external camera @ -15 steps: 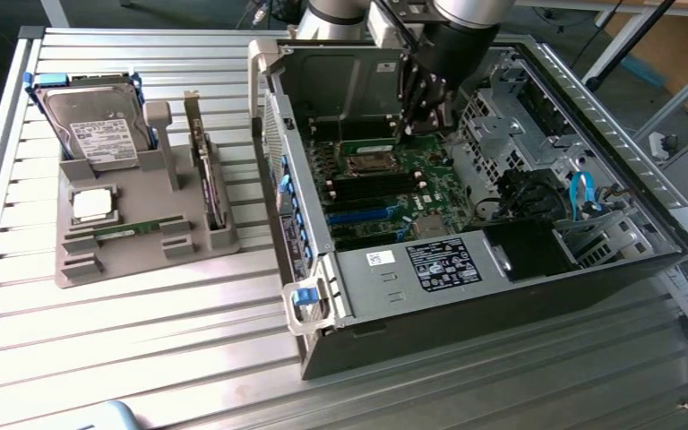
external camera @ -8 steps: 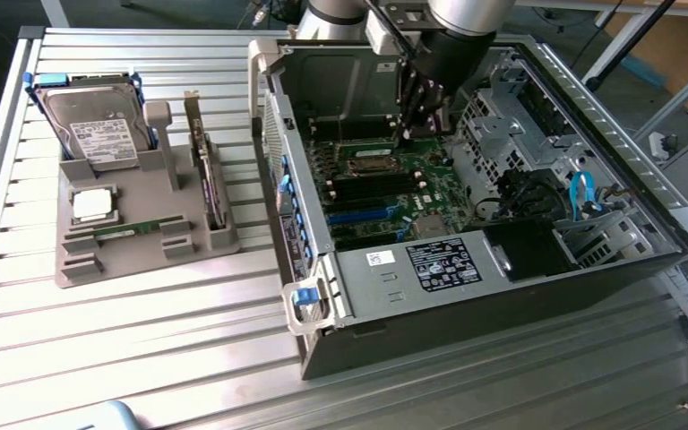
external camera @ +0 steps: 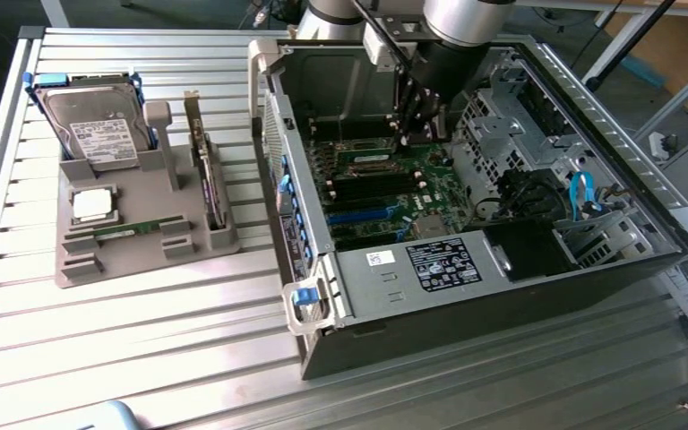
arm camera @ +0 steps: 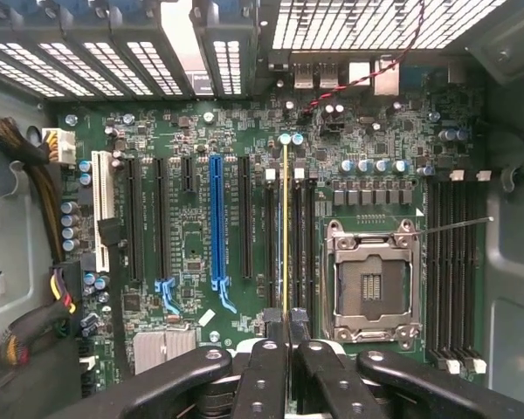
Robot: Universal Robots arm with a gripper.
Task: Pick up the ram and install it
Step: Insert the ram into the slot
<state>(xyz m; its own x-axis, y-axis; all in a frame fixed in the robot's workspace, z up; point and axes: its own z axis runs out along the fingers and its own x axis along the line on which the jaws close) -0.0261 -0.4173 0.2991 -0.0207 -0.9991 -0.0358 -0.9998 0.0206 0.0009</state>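
My gripper point(arm camera: 286, 336) has its black fingers nearly closed, pinching the ram point(arm camera: 286, 227) by its upper edge. I see it edge-on, a thin rigid yellowish line over the long black memory slots point(arm camera: 270, 244) beside the metal-framed processor socket point(arm camera: 371, 279). I'd hold it square and parallel to its slot and press evenly at both ends; whether it has seated I can't tell. Farther off, a matching green stick point(external camera: 123, 230) lies in the grey moulded tray point(external camera: 117, 269) outside the steel case point(external camera: 356, 287).
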